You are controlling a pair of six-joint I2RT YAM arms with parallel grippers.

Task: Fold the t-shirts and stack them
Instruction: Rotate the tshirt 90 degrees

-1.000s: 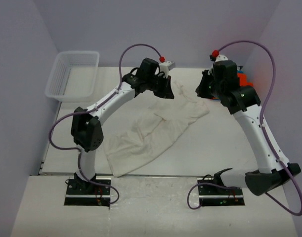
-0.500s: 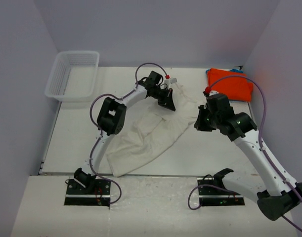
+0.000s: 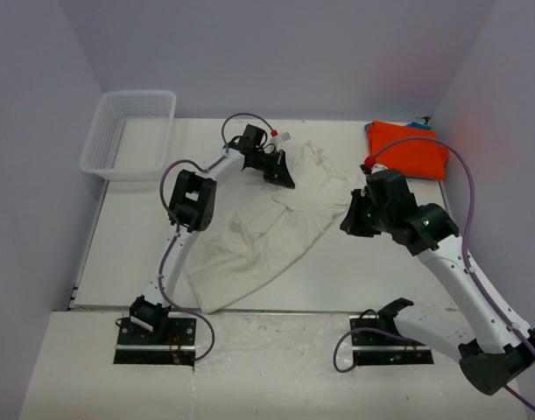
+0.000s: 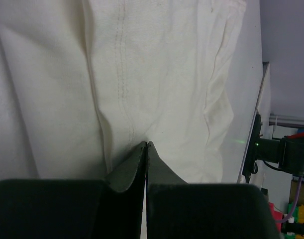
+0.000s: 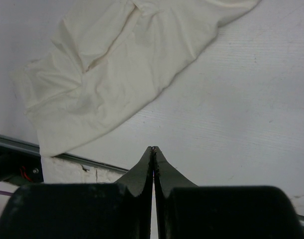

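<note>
Cream t-shirt (image 3: 258, 232): rumpled and unfolded, sprawled over the middle of the worktop (image 3: 372, 262) from 7 o'clock toward 1 o'clock. Orange t-shirt (image 3: 407, 150): flat at 2 o'clock, well apart from the cream one. Left jaws: pressed fully together, tips down at the cream cloth's 12 o'clock end; impossible to tell whether a fold is pinched. Right jaws: fully together, gripping nothing, above bare worktop at 3 o'clock of the cream cloth. Mesh basket (image 3: 127, 131) at 10 o'clock.

Closed fingers (image 5: 142, 175) hang above the table (image 5: 241, 99), rumpled cream t-shirt (image 5: 127, 59) lying beyond.
</note>
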